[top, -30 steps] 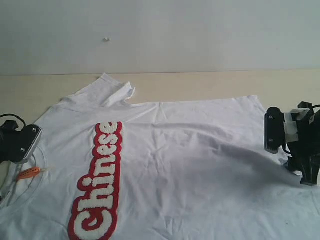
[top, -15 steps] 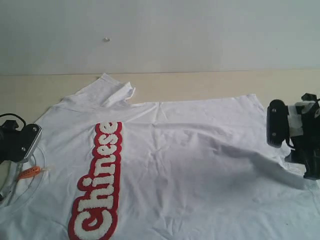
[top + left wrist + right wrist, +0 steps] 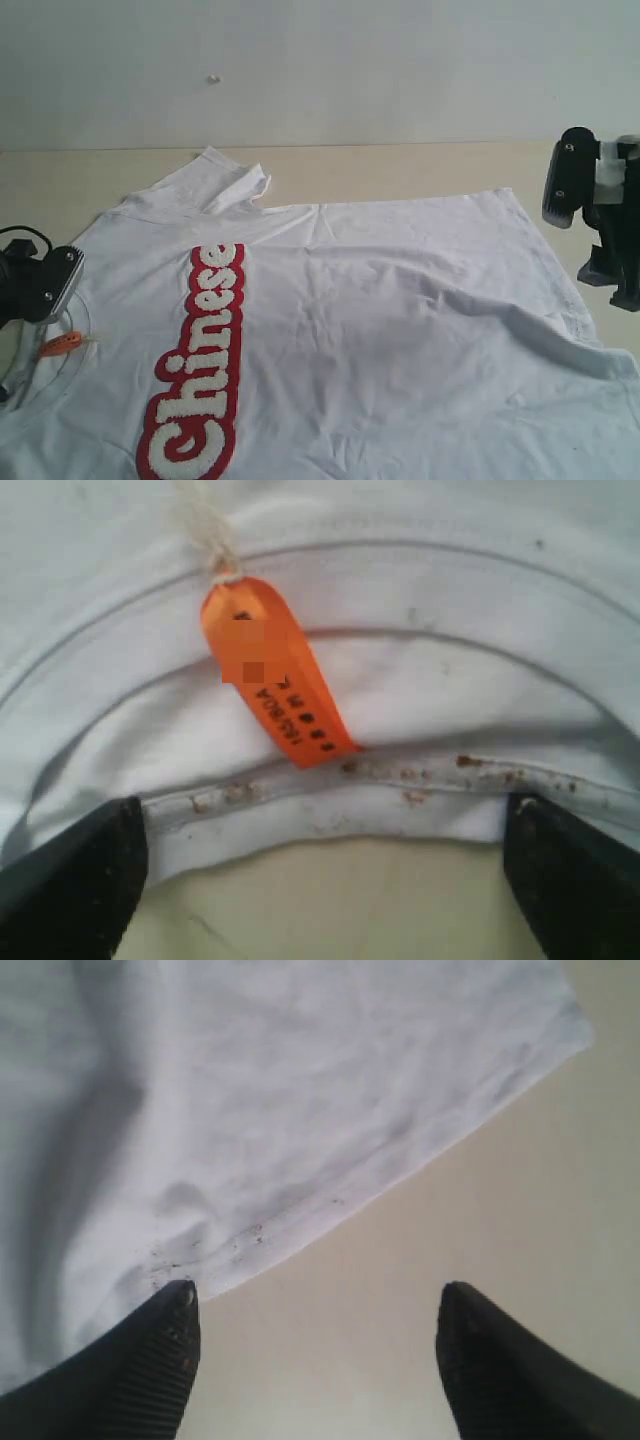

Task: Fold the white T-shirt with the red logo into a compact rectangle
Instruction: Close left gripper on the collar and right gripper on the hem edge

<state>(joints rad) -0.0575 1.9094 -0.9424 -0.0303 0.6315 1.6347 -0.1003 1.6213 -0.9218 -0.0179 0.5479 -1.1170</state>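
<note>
While the white T-shirt with the red logo (image 3: 380, 330) lies spread logo-up across the table (image 3: 400, 165), its neck end toward the left arm and its hem toward the right, the left gripper (image 3: 325, 880) sits at the collar with its jaws wide apart. In the left wrist view the ribbed collar edge (image 3: 330, 800) runs between the two fingertips, and the orange neck tag (image 3: 275, 675) lies on the fabric just past them. The right gripper (image 3: 600, 215) hangs above the table beside the hem, jaws also spread and holding nothing. In its wrist view one fingertip stands over the hem's edge, the other over bare tabletop.
</note>
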